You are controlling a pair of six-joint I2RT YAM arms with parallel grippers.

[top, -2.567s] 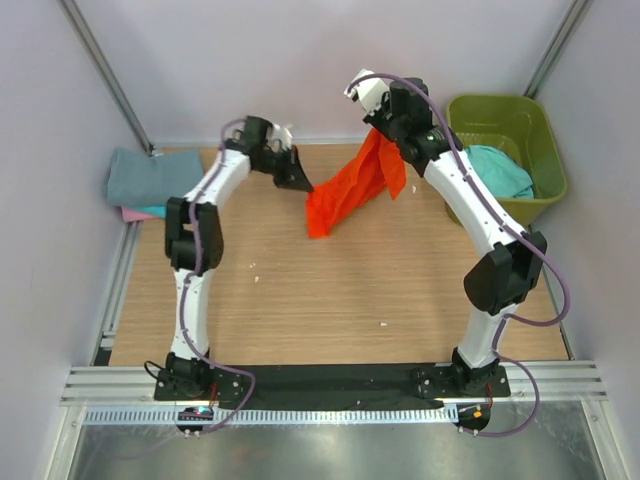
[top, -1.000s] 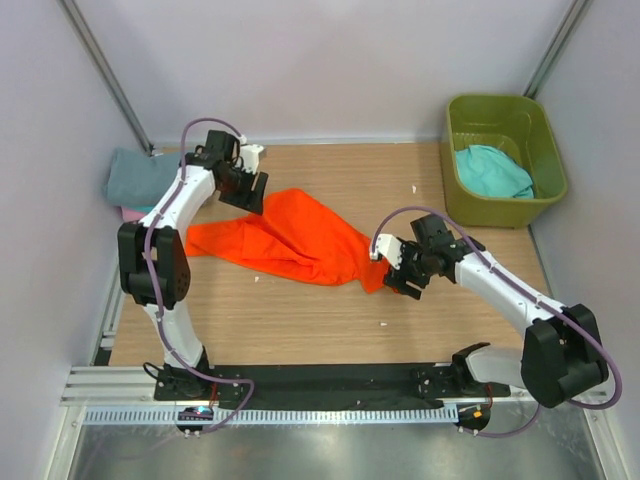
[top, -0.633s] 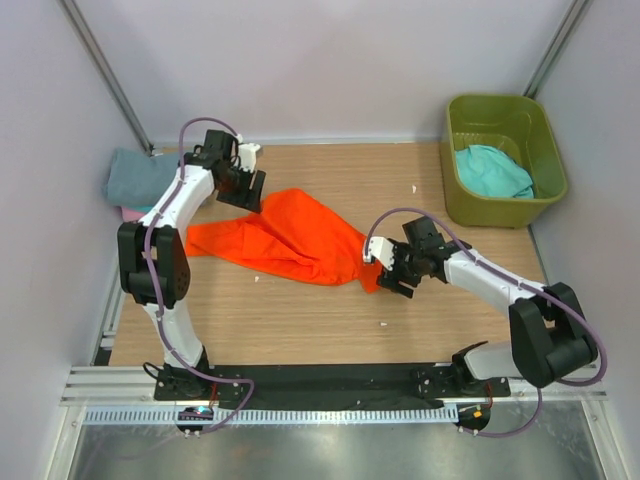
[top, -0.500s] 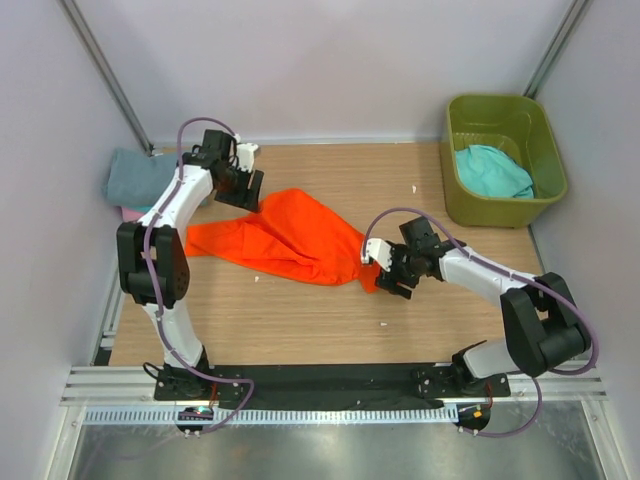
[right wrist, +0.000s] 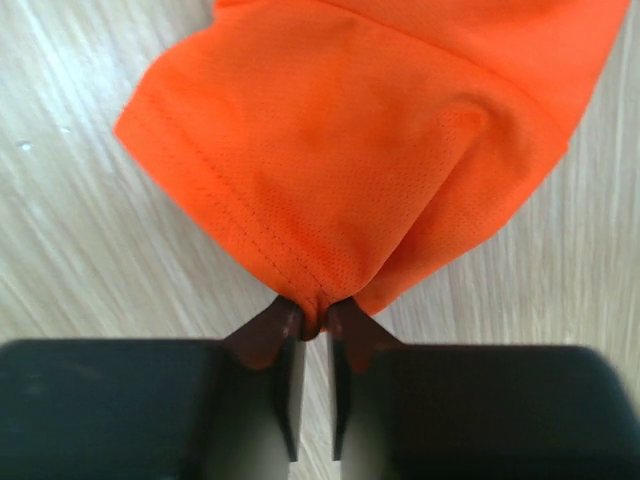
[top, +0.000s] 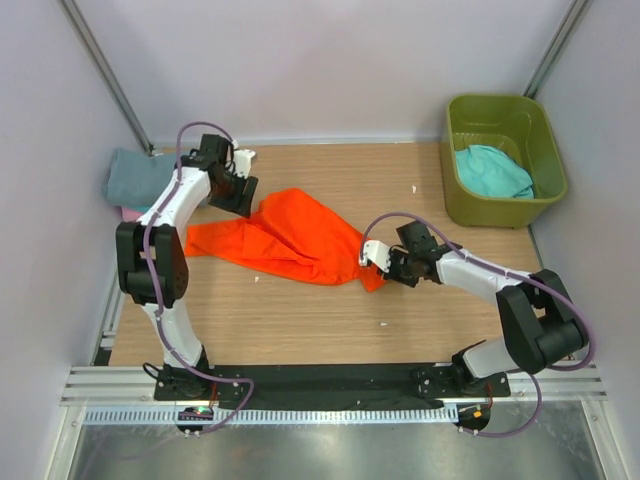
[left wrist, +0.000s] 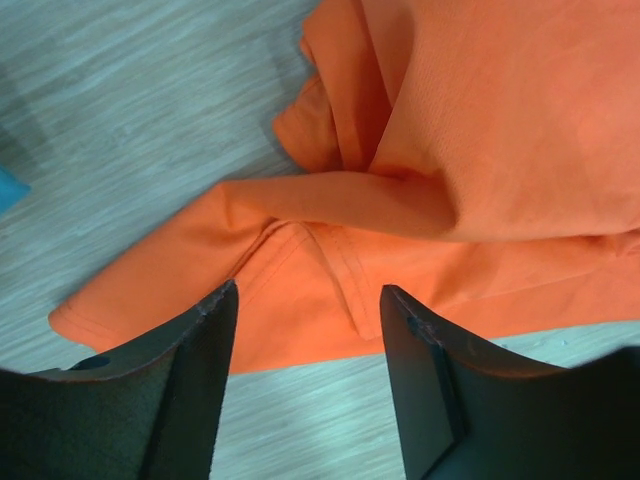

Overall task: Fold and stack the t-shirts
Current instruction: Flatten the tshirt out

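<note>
The right jaws are pressed nearly together, pinching a bunched bit of the stitched hem of the orange t-shirt (right wrist: 350, 130), which fans out from the pinch in a rounded fold. The left jaws stand spread just above the shirt's other end, with cloth showing between them and nothing gripped.

The shirt is bright orange with a fine knit. It lies rumpled on the worktop (top: 330, 310) in a long diagonal from the far left towards the near right, with a thick ridge of folded cloth across it.

At the far left edge sits a folded grey-blue t-shirt (top: 140, 175) with a pink one (top: 128, 213) under it. A teal t-shirt (top: 492, 170) lies in the olive-green tub (top: 455, 205) at far right.
</note>
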